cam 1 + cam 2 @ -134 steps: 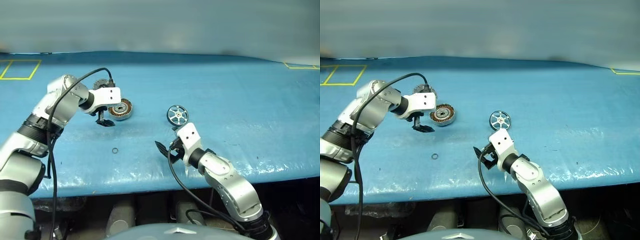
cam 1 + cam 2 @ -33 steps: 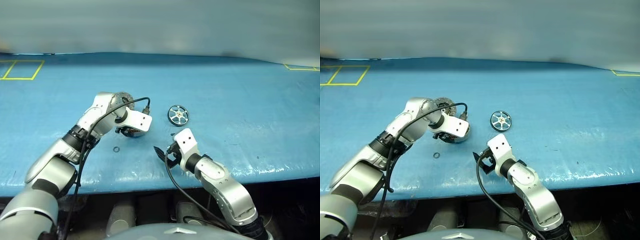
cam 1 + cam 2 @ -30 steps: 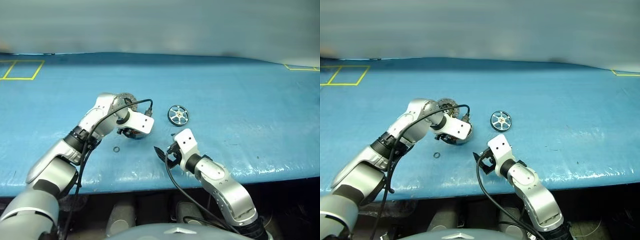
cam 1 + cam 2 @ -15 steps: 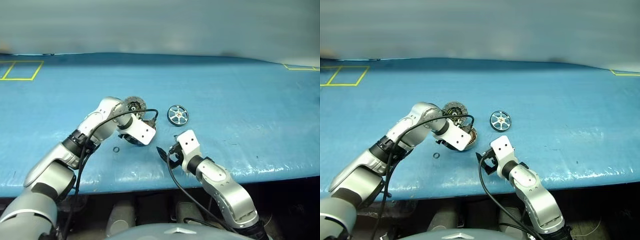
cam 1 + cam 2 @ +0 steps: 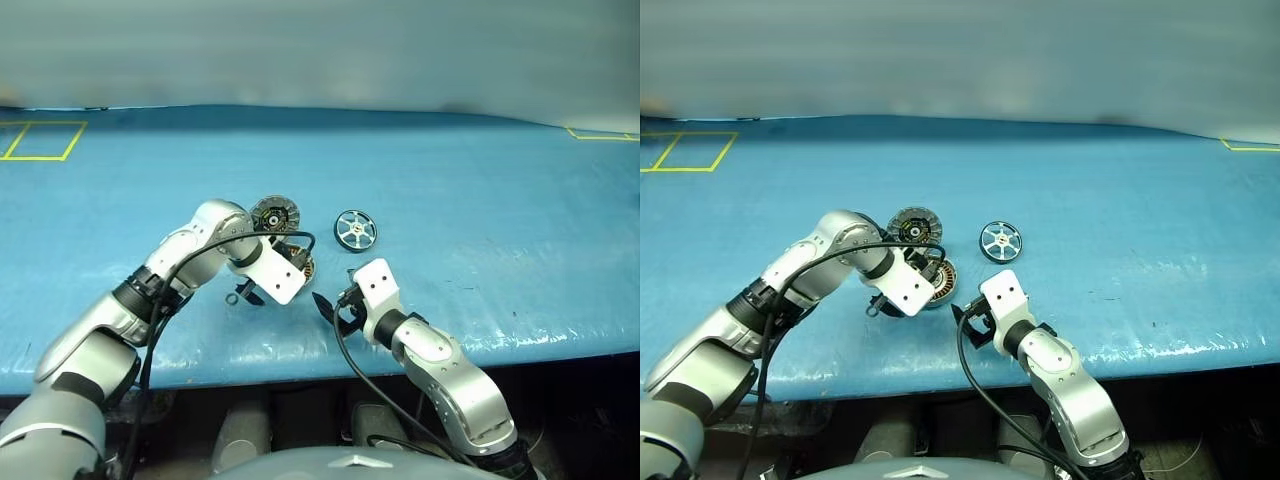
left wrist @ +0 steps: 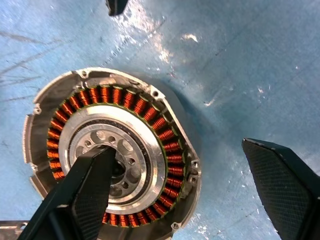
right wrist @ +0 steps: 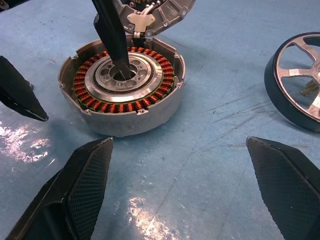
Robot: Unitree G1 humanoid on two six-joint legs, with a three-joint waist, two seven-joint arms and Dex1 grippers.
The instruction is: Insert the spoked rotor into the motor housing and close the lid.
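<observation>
The housing [image 7: 121, 90] sits open on the blue mat [image 5: 480, 180] at the centre of the head views, copper windings up, with its lid [image 5: 274, 213] swung back just behind it, inner face showing. The rotor [image 5: 355, 230] lies flat on the mat to the right of the housing, near it but apart, untouched. The left gripper [image 6: 175, 195] hangs over the housing pointing steeply down, jaws spread wide and holding nothing; in the right wrist view one of its fingers [image 7: 112, 37] reaches down to the pale centre of the housing, though whether it touches I cannot tell. The right gripper [image 7: 182, 190] waits low in the centre foreground, jaws wide and empty, aimed at the mat between housing and rotor. The step in hand looks like lowering the left gripper onto the housing to take hold of it. To do it well, the left gripper should come straight down before closing, so that finger does not drag the housing or nick the windings. The right gripper seems the better placed for the rotor: take it by the dark rim, not the spokes, keep it level, centre it over the housing and lower it squarely. The lid should stay back until the rotor is seated.
</observation>
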